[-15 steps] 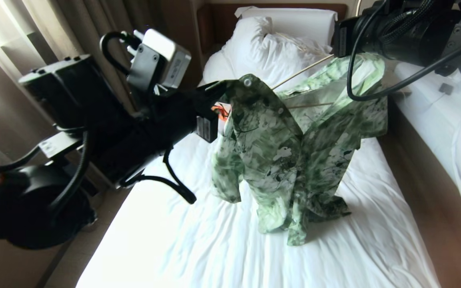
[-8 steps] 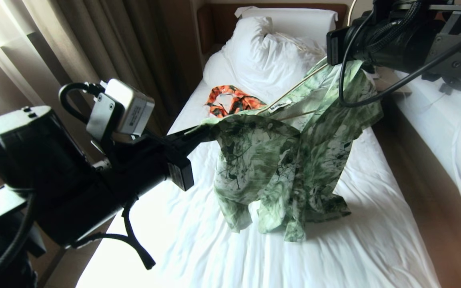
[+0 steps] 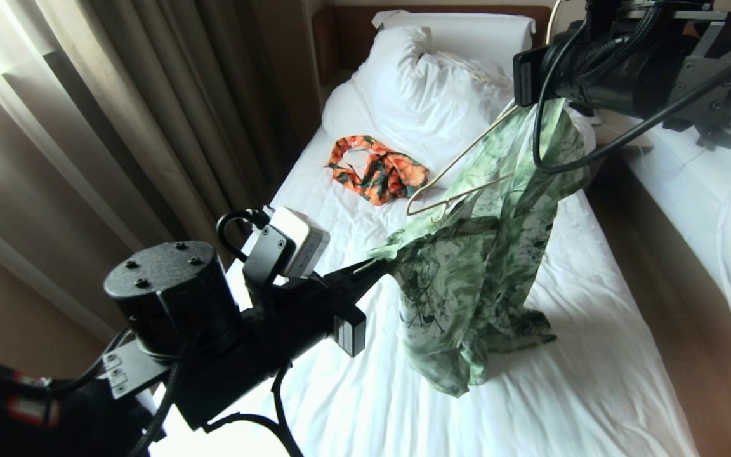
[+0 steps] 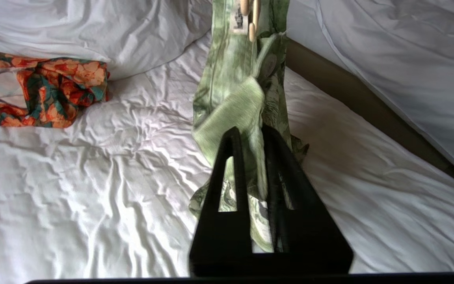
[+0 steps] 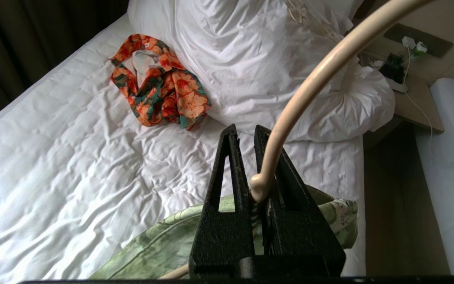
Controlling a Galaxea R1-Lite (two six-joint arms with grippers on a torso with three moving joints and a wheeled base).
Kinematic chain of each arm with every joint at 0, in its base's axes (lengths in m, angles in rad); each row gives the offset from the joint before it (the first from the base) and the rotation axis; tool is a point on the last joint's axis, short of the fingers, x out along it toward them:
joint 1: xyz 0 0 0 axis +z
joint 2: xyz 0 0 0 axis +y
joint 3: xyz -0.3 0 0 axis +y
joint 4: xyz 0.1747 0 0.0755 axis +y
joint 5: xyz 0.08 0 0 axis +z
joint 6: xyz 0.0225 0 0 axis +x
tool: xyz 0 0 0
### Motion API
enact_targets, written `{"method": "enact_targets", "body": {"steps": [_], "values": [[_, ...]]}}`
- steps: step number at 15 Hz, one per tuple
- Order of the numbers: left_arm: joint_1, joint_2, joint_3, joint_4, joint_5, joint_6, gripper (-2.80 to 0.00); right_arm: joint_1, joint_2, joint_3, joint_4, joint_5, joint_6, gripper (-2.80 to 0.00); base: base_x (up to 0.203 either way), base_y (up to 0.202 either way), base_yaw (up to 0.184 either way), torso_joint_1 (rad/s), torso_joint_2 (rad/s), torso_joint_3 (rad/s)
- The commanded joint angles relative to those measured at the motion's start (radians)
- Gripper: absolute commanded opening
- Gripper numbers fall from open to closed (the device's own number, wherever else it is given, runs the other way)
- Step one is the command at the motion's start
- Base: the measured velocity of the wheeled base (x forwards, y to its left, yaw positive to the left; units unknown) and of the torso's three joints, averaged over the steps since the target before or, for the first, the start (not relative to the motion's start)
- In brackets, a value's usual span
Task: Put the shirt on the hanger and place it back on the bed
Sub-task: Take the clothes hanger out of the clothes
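- Lowered since a second ago, the left tool (image 3: 383,268) pinches the shirt (image 3: 486,266) hem.
- Right tool (image 5: 250,157), above, grips the hanger (image 3: 460,171); shirt drapes down from it onto the bed (image 3: 315,393).

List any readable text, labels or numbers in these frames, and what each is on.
None can be read.
Sewn tag inside the shirt near its collar: dark print, too small and blurred.
Sticker on the left arm bracket: marks only, too small.
Nothing printed on the hanger, the bed or the orange garment.
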Motion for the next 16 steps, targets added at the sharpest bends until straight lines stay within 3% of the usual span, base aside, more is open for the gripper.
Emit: {"method": "enact_targets", "body": {"steps": [1, 3, 9, 10, 13, 16], "values": [[0.017, 0.091, -0.026, -0.037, 0.002, -0.002, 0.0, 0.003, 0.001, 0.0, -0.001, -0.001, -0.001, -2.8, 0.0, 0.0, 0.0, 0.0, 0.0, 0.0], [0.036, 0.086, -0.019, -0.044, 0.002, -0.013, 0.0, 0.004, 0.008, 0.0, -0.001, 0.0, -0.001, -2.8, 0.0, 0.0, 0.0, 0.0, 0.0, 0.0], [0.141, 0.053, 0.1, -0.082, -0.005, -0.129, 0.0, 0.024, 0.025, 0.001, -0.001, -0.004, 0.0, -2.8, 0.0, 0.0, 0.0, 0.0, 0.0, 0.0], [0.172, 0.048, 0.132, -0.129, -0.005, -0.141, -2.8, 0.028, 0.029, 0.002, -0.001, -0.016, 0.002, -2.8, 0.0, 0.0, 0.0, 0.0, 0.0, 0.0], [0.293, 0.045, 0.211, -0.196, -0.007, -0.199, -2.8, 0.033, 0.056, 0.008, -0.002, -0.031, 0.079, -2.8, 0.0, 0.0, 0.0, 0.0, 0.0, 0.0], [0.415, 0.05, 0.239, -0.2, -0.006, -0.317, -2.8, 0.03, 0.104, 0.012, -0.048, -0.048, 0.298, -2.8, 0.0, 0.0, 0.0, 0.0, 0.0, 0.0]]}}
